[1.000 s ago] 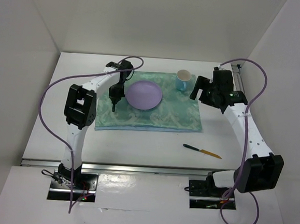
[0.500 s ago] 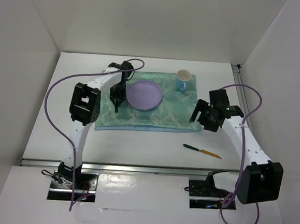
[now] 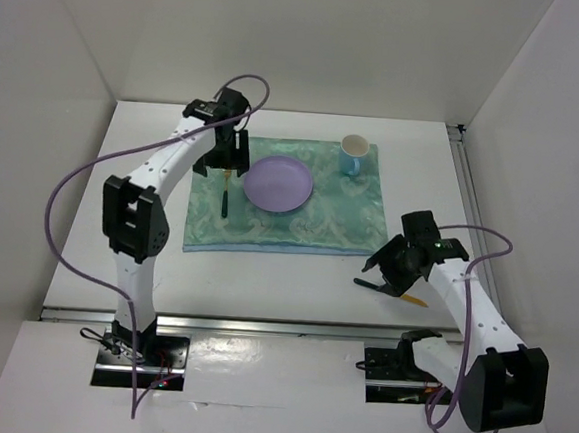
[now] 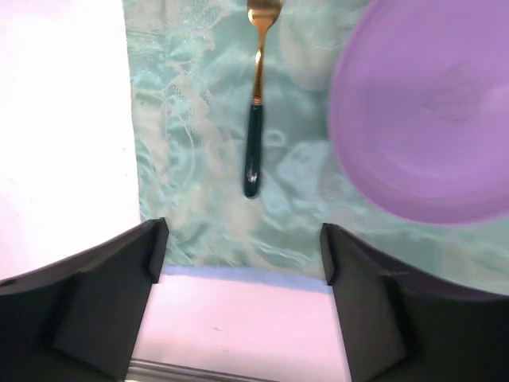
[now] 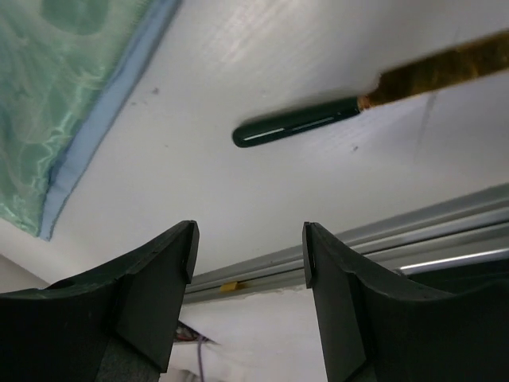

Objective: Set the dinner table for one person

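Bare dinner table (image 3: 145, 265) left of the cloth (image 3: 339, 225) and along its near edge up to the rail (image 3: 261, 325): wide room to pass. On the cloth, tighter: plate (image 3: 279, 184) in the middle, fork (image 4: 254, 119) flat just beside its left rim with only a narrow strip of cloth between, mug (image 3: 353, 153) upright at the far right corner, well apart from the plate. Above the fork, left gripper (image 4: 242, 239) with fingers spread. In front of the cloth's near right corner, knife (image 5: 298, 126) flat on the table, just ahead of the gap in the spread right gripper (image 5: 248, 239).
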